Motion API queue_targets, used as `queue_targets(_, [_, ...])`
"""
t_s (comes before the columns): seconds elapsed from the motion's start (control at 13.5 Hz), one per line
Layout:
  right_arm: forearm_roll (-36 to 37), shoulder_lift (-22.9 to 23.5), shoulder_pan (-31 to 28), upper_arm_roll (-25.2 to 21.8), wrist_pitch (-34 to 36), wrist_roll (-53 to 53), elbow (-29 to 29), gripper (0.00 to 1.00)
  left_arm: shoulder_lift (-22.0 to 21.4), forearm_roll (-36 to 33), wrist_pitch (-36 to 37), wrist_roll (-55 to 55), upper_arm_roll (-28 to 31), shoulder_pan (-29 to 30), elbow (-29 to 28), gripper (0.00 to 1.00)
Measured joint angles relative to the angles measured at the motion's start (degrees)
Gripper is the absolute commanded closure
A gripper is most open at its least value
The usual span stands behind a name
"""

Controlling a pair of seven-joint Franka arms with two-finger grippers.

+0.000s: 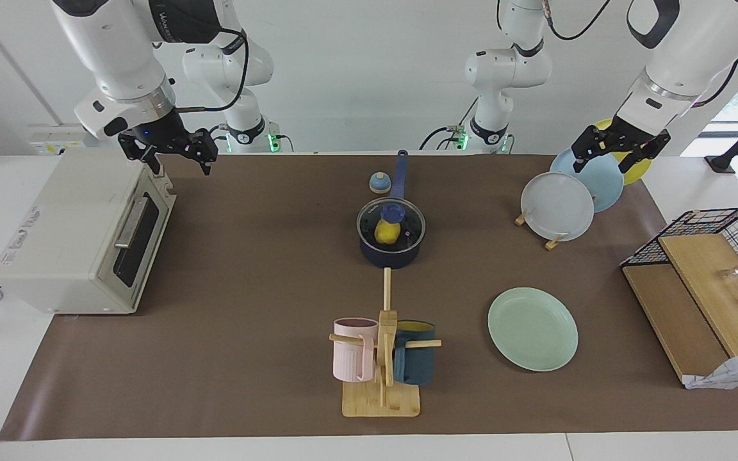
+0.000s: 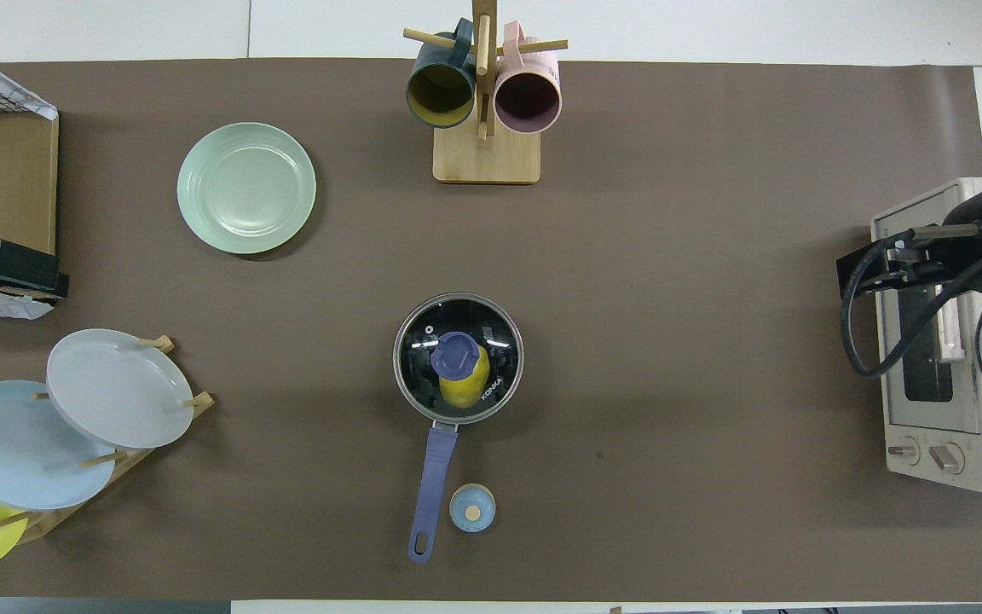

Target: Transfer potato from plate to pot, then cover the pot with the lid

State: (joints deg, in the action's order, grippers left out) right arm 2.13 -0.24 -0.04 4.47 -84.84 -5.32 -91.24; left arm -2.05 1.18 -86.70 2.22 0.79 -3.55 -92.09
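We see the yellow potato (image 2: 463, 385) inside the navy pot (image 1: 389, 256) at mid-tabletop (long handle toward the robots), glass lid (image 2: 495, 341) seated on it; the mint plate (image 2: 246, 188) lies bare.

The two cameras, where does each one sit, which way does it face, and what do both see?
Facing view: high across the table, looking at the robots; both arms show, left gripper over the plate rack, right gripper by the oven.
Overhead view: above the robots' end, looking steeply down; only arm parts at the edges.
Shared: the lid on the pot, potato inside, bare plate.
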Motion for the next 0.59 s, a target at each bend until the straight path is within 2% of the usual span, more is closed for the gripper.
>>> queue_targets(0.59, [-0.2,0.0,-1.9,-0.3,-1.5,0.0,-0.2,0.0,0.0,0.0,0.0,0.0,0.0,0.0,0.0,0.0])
